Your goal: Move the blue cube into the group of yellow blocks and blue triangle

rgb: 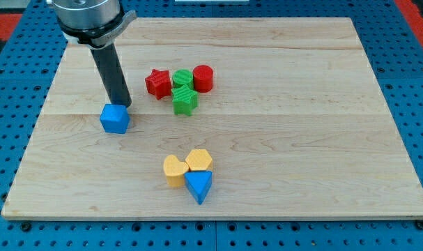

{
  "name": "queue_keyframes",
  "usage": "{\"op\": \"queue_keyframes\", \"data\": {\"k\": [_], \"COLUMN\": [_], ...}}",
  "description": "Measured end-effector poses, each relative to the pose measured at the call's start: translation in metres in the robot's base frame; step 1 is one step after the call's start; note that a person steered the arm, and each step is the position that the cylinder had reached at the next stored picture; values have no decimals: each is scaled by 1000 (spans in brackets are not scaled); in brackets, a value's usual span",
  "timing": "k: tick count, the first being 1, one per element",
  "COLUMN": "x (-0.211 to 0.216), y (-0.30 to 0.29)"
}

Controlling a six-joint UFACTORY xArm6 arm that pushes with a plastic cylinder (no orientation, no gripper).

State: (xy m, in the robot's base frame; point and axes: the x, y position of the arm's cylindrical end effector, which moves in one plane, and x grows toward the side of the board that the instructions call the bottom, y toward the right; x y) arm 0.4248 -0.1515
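Note:
The blue cube [114, 118] lies on the wooden board [281, 139] at the view's left. My tip [119, 104] stands right behind the cube, at its upper edge, touching or nearly touching it. The group sits toward the view's bottom centre: a yellow block [173, 169], a second yellow block [198, 160] and the blue triangle [198, 185], all pressed together. The cube is well apart from that group, up and to its left.
A second cluster lies near the board's top centre: a red star-shaped block [157, 83], a red cylinder [203, 77], a green block [182, 78] and a green star-shaped block [185, 100]. Blue pegboard surrounds the board.

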Motion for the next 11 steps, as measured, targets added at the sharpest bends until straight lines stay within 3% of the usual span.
{"op": "queue_keyframes", "data": {"k": [2,4,5,6,8,9,10,11], "x": [12,39,68,86,116,117,129,142], "y": [8,-49,-36,12,25,24,-41,-6]}}
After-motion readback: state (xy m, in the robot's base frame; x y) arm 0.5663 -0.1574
